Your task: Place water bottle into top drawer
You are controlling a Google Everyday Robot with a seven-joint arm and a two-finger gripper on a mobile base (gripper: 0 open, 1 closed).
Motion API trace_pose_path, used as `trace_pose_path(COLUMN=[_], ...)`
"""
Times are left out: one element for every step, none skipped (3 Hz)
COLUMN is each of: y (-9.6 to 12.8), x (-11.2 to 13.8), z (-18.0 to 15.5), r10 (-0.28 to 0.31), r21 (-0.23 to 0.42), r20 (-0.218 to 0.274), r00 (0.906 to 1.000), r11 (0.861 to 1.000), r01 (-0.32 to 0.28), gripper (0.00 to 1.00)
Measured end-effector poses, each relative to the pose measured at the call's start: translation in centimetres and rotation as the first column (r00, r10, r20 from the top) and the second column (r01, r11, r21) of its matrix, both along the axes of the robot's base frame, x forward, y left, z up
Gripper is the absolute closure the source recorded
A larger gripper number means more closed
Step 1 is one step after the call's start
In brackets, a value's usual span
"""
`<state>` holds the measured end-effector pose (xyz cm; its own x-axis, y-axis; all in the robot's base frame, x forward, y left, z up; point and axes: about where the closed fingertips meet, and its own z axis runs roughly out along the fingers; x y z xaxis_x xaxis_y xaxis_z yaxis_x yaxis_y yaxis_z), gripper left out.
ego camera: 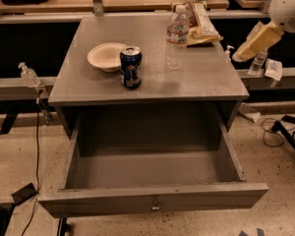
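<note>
The water bottle point(177, 37), clear ribbed plastic with a white cap and pale label, stands upright on the grey cabinet top point(201, 77), right of centre. The top drawer point(152, 200) is pulled fully open below; it is empty and has a small knob on its front. My gripper point(242, 54), tan under a white arm joint, hangs in the air at the cabinet's right edge. It is to the right of the bottle, apart from it, and holds nothing that I can see.
A blue soda can point(131, 67) and a cream bowl point(105, 56) stand left of the bottle. A snack bag point(202, 23) lies behind it. A pump sanitizer bottle point(28, 75) is at the left, a small dark-label bottle point(258, 63) at the right. Cables lie on the floor.
</note>
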<state>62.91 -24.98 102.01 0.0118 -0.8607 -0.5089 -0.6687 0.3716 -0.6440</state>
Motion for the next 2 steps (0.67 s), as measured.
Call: trace_pose_path(y=[2.2, 4.2], x=[6.0, 8.8], z=[1.1, 1.8], r10=[0.015, 0.021], r21=[0.340, 0.534], r20=[0.117, 0.138], r00=[0.9930, 0.9903], r11=[0.939, 0.841], r01=[-0.054, -0.092], gripper=[0.00, 0.00])
